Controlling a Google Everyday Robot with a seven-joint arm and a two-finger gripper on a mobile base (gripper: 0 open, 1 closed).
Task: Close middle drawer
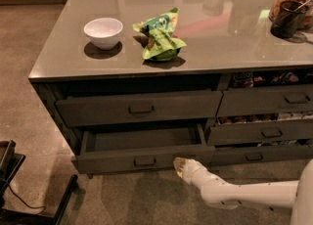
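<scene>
The middle drawer is the wide dark drawer low on the counter's left side. It is pulled out, its inside looks empty, and its small handle sits at the centre of its front. My gripper is at the end of the white arm, which comes in from the lower right. It is low, just in front of the right part of the drawer's front and right of the handle. I cannot tell whether it touches the front.
A taller wide drawer sits above it, slightly out. Narrower drawers on the right stand partly open with things inside. On the counter top are a white bowl, a green bag and jars. A black stand is at lower left.
</scene>
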